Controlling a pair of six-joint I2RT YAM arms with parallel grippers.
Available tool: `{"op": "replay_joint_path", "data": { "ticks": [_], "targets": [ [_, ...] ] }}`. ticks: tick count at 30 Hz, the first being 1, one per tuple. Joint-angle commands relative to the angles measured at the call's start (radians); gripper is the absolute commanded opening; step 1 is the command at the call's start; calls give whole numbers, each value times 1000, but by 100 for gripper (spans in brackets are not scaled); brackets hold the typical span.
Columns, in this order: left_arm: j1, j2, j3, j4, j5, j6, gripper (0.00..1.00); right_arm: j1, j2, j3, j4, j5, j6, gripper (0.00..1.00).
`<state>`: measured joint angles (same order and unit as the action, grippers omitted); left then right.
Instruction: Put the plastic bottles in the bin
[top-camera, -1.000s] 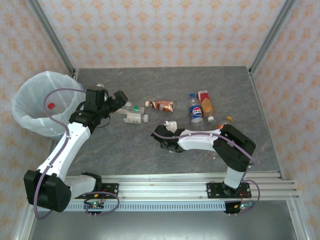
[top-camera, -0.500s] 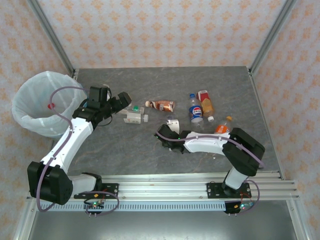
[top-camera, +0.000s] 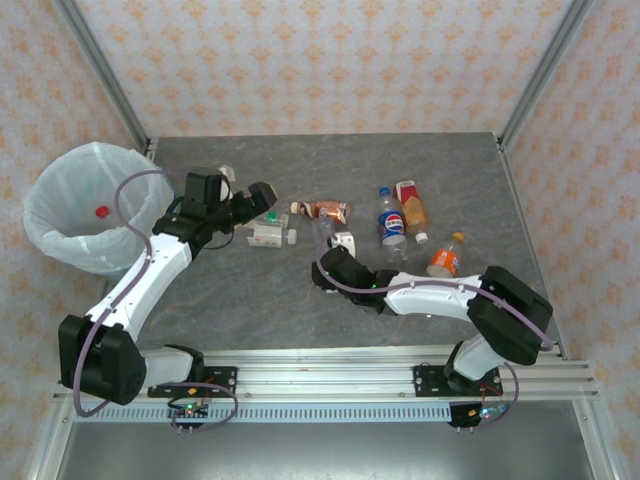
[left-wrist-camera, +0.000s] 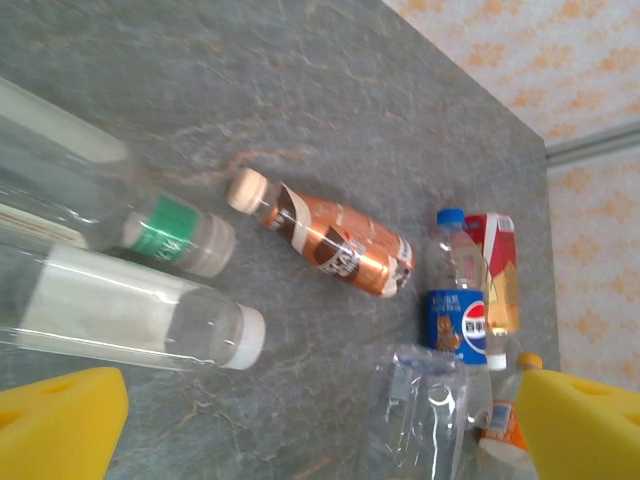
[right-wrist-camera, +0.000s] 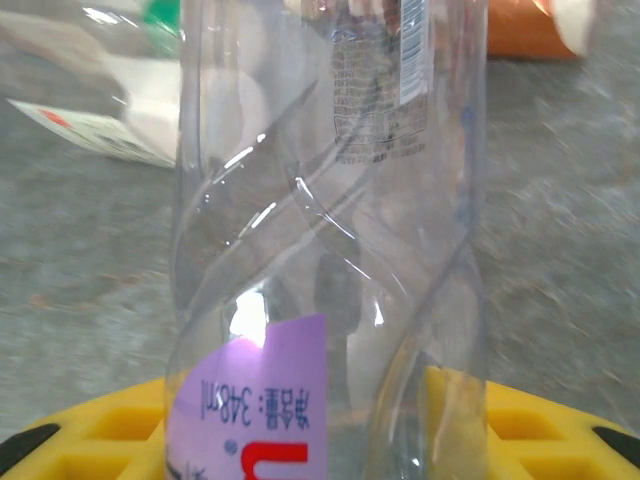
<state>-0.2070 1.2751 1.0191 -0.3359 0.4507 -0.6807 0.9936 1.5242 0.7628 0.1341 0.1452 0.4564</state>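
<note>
With right jaws clenched on the clear bottle and left jaws released, we must lift it high toward the bin.

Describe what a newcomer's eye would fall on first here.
The big white-lined bin at far left stands out. In the middle, the right end effector grips a clear bottle. The left end effector hangs open by two lying bottles.
</note>
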Motion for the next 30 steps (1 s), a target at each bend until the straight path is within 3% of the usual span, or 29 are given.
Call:
{"op": "replay_joint_path", "data": {
  "ticks": [1,9,19,23,26,30],
  "targets": [
    [-29,21,3,64,66,9,100,4,-14,9,196,-57,-61,40],
    [-62,31,-15,130,110,-13,100,3,23,67,329,-198,-81,40],
    [-90,41,-15,210,244,15,98,3,52,130,372,-252,-89,40],
    [-91,48,14,143,240,44,92,4,47,137,401,-244,-96,40],
    [-92,39,7,132,221,46,79,4,41,155,391,-247,-128,40],
    [-91,25,-1,140,215,39,70,4,27,184,353,-252,-141,41]
  ]
}}
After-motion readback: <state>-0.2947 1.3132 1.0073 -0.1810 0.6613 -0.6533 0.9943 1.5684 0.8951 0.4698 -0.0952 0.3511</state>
